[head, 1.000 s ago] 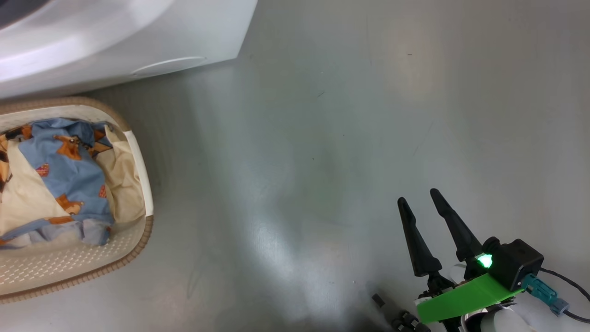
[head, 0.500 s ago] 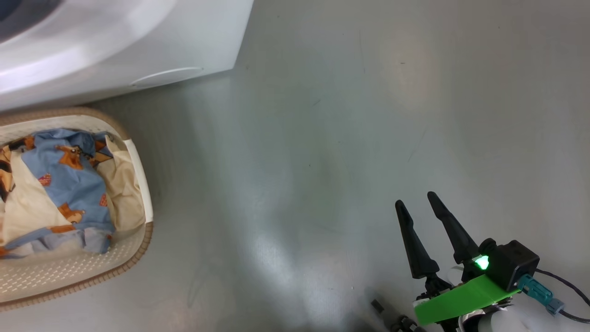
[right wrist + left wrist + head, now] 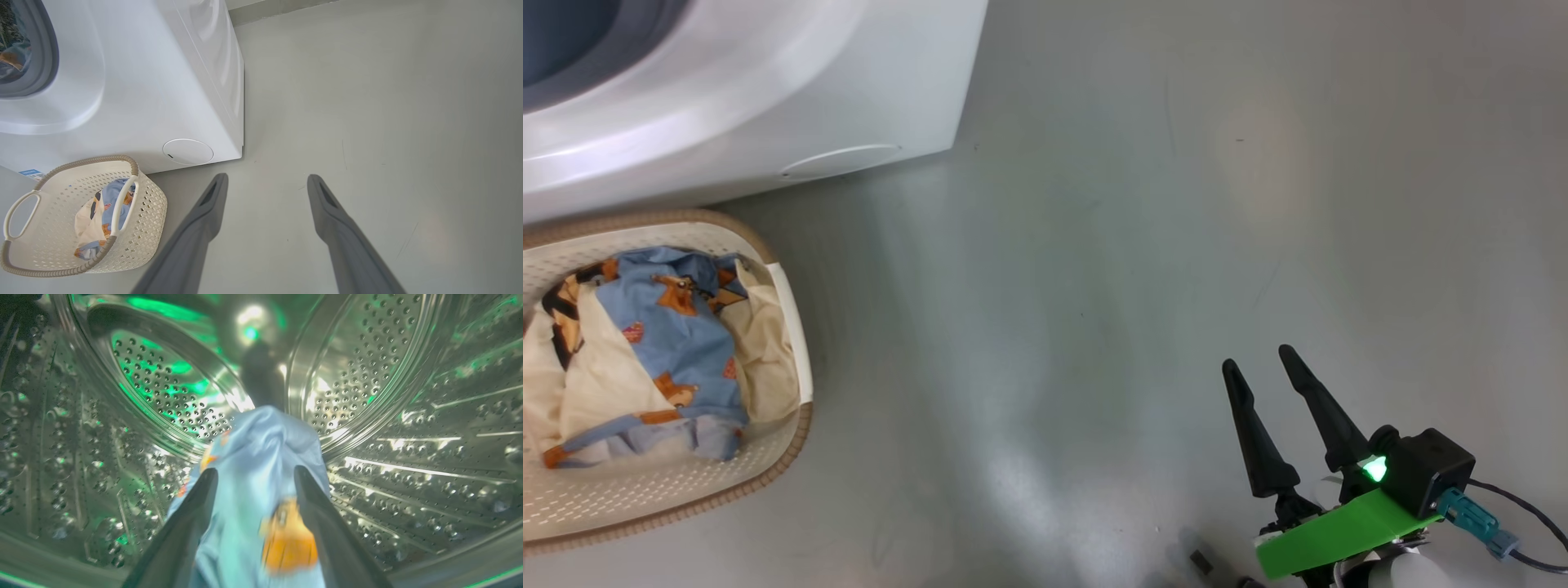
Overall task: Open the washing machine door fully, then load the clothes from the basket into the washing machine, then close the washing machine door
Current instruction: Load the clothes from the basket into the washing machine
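Head cam drifted since a second ago: basket (image 3: pixel 792 441) and washing machine (image 3: pixel 768 82) sit a bit lower and further right in frame. That's a camera move, not theirs. Right hand (image 3: pixel 1258 357) is in the same pose as then.

Room: plain grey glossy floor (image 3: pixel 1094 245) with a few scuffs.

Right hand: fingers well apart, empty, above bare floor, touching nothing. Basket is well off to its left, standing on the floor just in front of the machine. Clothes (image 3: pixel 662 343) are heaped inside, blue print plus cream. Machine is ahead-left of this hand, with grey gasket (image 3: pixel 45 53) and round flap (image 3: pixel 188 152) showing.

Left hand (image 3: pixel 255 469): inside the steel drum (image 3: pixel 367 375), fingers spread. Blue garment (image 3: pixel 253 522) with orange print lies between them and reaches past the tips. Garment is blurred, so I can't tell whether the pads touch it. Perforated drum wall is all round this hand.
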Motion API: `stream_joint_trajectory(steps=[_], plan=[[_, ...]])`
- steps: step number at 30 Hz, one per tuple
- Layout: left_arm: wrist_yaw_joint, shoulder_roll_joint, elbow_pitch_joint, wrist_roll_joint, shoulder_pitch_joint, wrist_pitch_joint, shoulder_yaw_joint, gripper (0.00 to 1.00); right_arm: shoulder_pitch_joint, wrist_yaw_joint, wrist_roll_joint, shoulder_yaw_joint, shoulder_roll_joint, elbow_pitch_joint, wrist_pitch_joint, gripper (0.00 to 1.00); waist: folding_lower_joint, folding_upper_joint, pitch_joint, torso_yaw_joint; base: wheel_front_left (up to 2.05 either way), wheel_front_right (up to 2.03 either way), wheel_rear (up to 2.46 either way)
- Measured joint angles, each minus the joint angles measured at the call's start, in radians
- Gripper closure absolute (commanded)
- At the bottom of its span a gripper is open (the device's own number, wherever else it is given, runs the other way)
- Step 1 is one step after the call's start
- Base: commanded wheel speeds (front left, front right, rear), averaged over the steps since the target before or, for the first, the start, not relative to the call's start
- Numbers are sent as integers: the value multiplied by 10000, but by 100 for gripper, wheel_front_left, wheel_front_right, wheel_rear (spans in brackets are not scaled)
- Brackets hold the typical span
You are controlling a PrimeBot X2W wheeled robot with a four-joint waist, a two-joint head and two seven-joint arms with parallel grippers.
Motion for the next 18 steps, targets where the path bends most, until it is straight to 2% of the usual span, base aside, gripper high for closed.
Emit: stream_joint_trajectory(steps=[7, 18], plan=[[240, -201, 909, 84, -199, 17, -255, 0, 114, 0, 0, -36, -8, 69, 0, 0, 0, 0, -197, 216, 0, 0, 0], [303, -878, 980, -69, 69, 12, -393, 0, 135, 0, 0, -171, -117, 228, 0, 0, 0, 0, -774, 648, 0, 0, 0]])
